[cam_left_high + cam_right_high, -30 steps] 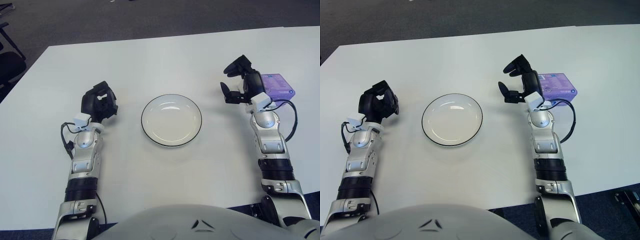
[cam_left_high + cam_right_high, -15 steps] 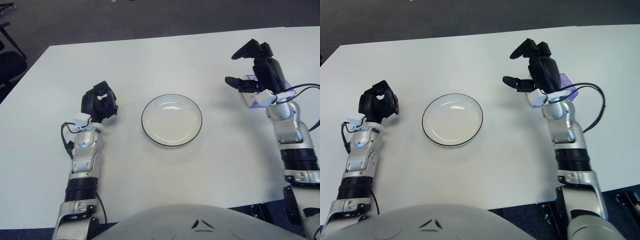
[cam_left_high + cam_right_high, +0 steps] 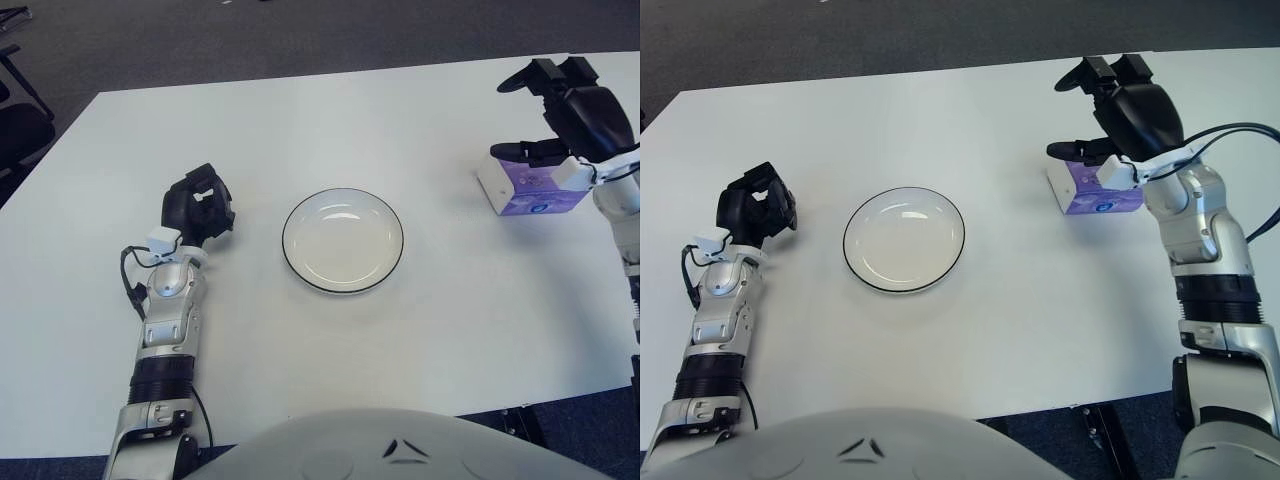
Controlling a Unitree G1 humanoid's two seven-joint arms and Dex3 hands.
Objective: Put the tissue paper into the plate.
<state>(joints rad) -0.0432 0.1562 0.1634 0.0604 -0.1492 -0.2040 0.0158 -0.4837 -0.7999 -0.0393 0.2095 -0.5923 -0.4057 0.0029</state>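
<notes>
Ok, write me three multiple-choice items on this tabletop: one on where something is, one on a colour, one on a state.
1. Where is the tissue pack?
A. On the plate
B. On the table to the right of the plate
C. Beside the left hand

2. What colour is the plate's rim?
A. Dark
B. Red
C. Yellow

3. What is in the plate?
A. The tissue pack
B. A cup
C. Nothing

Answers:
1. B: the tissue pack lies on the white table, well right of the plate and under the right hand, while the left hand sits far across the table.
2. A: a thin dark line rings the white dish.
3. C: its bowl shows only bare white.
</notes>
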